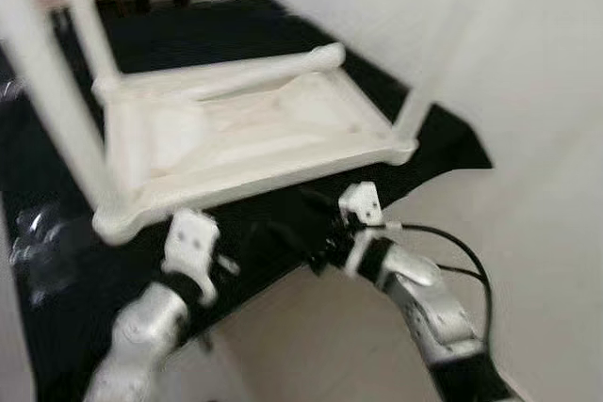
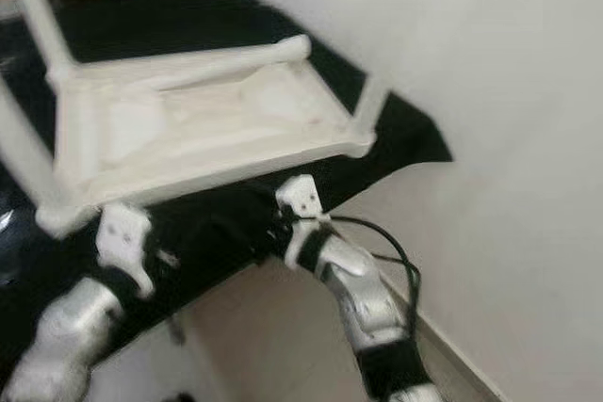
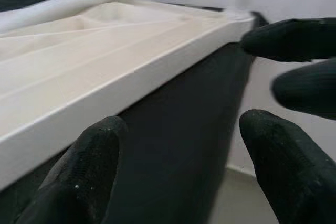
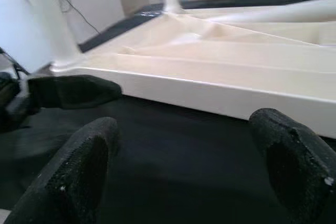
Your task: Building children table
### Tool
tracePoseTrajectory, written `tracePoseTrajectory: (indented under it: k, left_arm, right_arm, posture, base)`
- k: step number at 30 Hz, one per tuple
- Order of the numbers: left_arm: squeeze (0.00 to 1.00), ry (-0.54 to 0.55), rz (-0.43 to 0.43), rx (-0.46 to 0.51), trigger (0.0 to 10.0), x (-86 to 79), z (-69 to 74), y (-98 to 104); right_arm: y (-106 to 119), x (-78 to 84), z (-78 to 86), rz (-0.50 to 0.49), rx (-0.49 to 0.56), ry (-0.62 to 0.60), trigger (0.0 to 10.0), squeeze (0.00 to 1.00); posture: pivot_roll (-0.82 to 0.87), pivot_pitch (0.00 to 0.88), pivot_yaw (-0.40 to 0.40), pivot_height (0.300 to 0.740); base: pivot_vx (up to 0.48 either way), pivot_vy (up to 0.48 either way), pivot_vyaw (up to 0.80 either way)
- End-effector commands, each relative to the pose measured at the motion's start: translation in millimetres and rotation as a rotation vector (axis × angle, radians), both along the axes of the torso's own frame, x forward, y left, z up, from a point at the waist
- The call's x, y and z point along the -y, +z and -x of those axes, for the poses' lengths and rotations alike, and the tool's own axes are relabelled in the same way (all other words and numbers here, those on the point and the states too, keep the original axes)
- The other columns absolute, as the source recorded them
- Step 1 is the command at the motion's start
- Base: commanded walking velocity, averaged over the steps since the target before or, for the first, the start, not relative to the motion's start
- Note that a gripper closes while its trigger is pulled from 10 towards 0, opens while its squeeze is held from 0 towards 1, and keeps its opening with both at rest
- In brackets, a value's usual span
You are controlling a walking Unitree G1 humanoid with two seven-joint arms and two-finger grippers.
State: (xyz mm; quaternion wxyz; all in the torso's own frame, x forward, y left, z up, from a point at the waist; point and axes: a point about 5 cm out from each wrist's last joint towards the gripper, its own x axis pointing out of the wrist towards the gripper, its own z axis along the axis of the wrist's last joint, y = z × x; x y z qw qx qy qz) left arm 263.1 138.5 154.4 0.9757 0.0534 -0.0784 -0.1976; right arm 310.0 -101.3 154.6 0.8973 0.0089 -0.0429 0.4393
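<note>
- White plastic children's table (image 1: 254,134), upside down: its ribbed underside faces up and its top lies flat on the black-covered counter (image 1: 236,25), near the counter's front edge. Probably set this way so the leg sockets are reachable.
- White legs: at least three stand upright at the corners, among them one at the near left (image 1: 52,91) and one at the right by the wall (image 1: 424,82). A further round white leg (image 1: 236,72) lies along the far rim, seemingly not yet fitted.
- Left gripper (image 3: 178,166): jaws apart and empty, held low just before the table's near edge, above the black cloth. In the left wrist view the white rim runs just beyond its fingertips (image 3: 100,145).
- Right gripper (image 4: 184,166): jaws apart and empty, also near the front edge, towards the right corner. The two grippers point forward towards the near rim.
- Judgement: both arms look placed to take hold of the near rim, or steady it, before the loose leg is handled.
- White wall (image 1: 528,63): close beside the counter on the right.
</note>
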Motion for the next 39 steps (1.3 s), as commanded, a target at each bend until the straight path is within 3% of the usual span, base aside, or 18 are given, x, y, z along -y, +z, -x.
tracePoseTrajectory:
  k: [1,6,20,25,39]
  left_arm:
    - [0.00,0.012,-0.004,-0.023,10.0,-4.3,1.1,-3.6]
    - [0.00,0.014,-0.002,-0.025,10.0,-4.6,0.8,-3.3]
    - [0.00,0.015,0.004,-0.031,10.0,-4.0,-0.1,-3.6]
    - [0.00,0.013,0.006,-0.034,10.0,-4.1,-0.2,-3.6]
    - [0.00,0.011,0.007,-0.037,10.0,-4.1,-0.3,-3.8]
  right_arm:
    - [-1.9,-3.1,1.1,0.021,0.008,0.008,10.0,0.00]
    - [-1.7,-6.6,5.3,0.035,0.027,0.061,10.0,0.00]
    - [-3.3,-5.4,2.6,0.026,0.004,0.040,10.0,0.00]
    - [-3.1,-2.1,-2.2,-0.012,-0.027,-0.017,10.0,0.00]
    - [-4.4,-3.4,-2.8,0.006,-0.033,-0.012,10.0,0.00]
  posture:
    - [0.05,0.195,-0.111,0.740]
    - [0.05,0.195,-0.110,0.740]
    - [0.05,0.194,-0.113,0.740]
    - [0.05,0.194,-0.113,0.740]
    - [0.05,0.194,-0.113,0.740]
  base:
    - [0.000,0.000,0.00]
    - [0.000,0.000,0.80]
    - [0.000,0.000,0.80]
    - [0.000,0.000,0.16]
    - [0.000,0.000,0.00]
